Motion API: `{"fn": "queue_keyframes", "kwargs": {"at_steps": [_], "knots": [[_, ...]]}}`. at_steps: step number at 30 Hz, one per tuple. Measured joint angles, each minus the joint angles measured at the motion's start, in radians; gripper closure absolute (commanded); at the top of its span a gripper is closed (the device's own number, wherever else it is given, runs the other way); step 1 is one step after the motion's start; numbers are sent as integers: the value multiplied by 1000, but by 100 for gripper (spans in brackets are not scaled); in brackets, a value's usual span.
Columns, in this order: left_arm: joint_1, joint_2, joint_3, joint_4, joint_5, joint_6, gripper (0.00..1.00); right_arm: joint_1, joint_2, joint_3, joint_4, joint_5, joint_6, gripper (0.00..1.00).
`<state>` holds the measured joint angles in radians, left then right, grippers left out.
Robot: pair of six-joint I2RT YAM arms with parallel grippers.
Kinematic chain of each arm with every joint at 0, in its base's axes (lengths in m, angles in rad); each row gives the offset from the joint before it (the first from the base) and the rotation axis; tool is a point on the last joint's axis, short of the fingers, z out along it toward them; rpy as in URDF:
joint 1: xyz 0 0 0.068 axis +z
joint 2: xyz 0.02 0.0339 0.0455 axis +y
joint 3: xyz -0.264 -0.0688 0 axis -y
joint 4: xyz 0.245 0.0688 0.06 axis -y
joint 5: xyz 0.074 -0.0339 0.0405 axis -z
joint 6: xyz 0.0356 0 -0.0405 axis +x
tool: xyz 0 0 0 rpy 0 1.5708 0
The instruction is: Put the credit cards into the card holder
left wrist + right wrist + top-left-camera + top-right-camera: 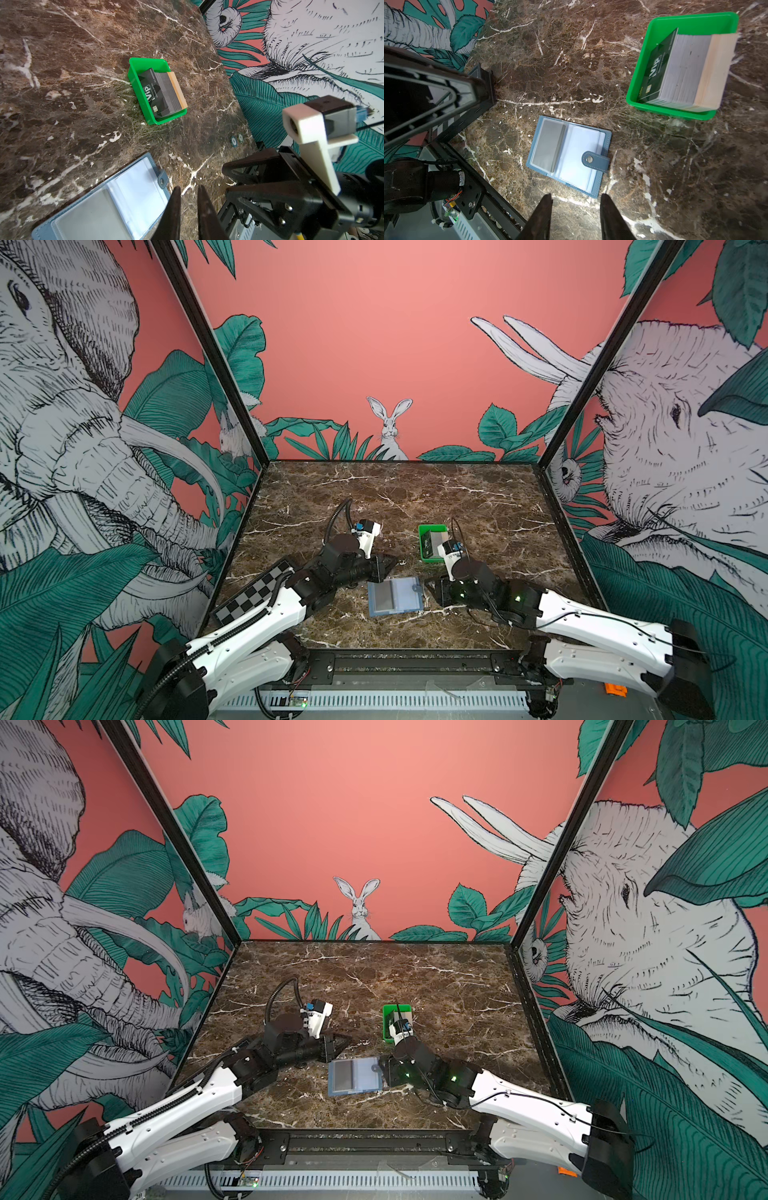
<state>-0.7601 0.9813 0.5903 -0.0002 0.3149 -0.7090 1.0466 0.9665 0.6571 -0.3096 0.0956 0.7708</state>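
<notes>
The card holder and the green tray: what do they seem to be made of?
The card holder: likely faux leather, matte slate-blue, with stitched edges, a metal-looking snap and clear glossy plastic pockets. The green tray: probably moulded plastic, smooth and shiny, with rounded corners.

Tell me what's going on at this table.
Two robot arms are filling a card holder, which lies open on the marble table with one grey card in a pocket. The stack of cards stands on edge in the green tray. Neither gripper holds anything: the right gripper hovers at the holder's edge with jaws apart, and the left gripper is close by, jaws only slightly apart.
</notes>
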Motion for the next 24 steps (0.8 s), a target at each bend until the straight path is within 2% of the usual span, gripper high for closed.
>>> {"fn": "queue_keyframes", "kwargs": {"at_steps": [13,17,24], "knots": [[0,100,105,-13,71,45,82,-29,-211,-13,-211,5,-28,57],[0,101,148,-64,71,82,82,-35,-200,-1,-243,9,-40,56],[1,163,222,-132,76,153,82,-46,-78,35,-245,9,-69,55]]}}
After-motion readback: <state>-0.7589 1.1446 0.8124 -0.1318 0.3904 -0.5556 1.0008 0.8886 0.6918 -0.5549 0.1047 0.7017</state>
